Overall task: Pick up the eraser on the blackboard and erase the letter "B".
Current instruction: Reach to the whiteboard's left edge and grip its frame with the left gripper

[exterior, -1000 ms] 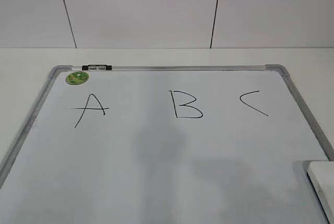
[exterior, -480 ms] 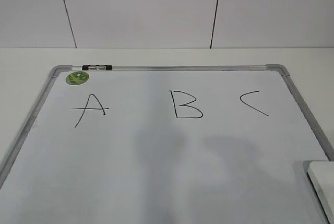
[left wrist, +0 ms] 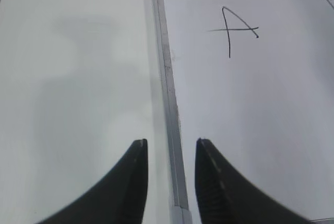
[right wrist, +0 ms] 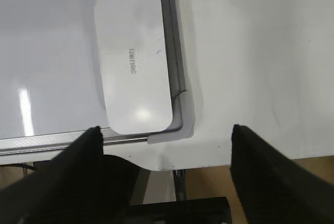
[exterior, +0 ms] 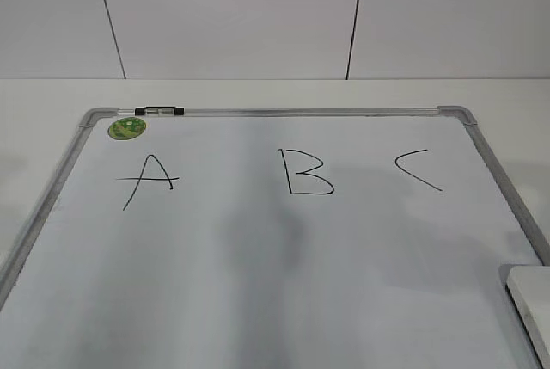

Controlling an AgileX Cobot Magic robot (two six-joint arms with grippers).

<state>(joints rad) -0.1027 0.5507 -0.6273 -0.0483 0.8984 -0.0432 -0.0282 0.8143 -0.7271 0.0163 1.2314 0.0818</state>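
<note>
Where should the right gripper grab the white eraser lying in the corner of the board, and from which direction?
Probably from straight above, closing across the eraser's two long sides near its middle. It lies flat on the whiteboard with its long axis along the frame beside it, so the narrow width suits the open right gripper. One finger must drop between eraser and frame, where the gap looks tight.

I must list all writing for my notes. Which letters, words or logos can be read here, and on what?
"A", on the whiteboard.
"B", same board.
"C", same board.
Grey logo on the eraser: too blurred to read.
Green sticker print: too small to read.
</note>
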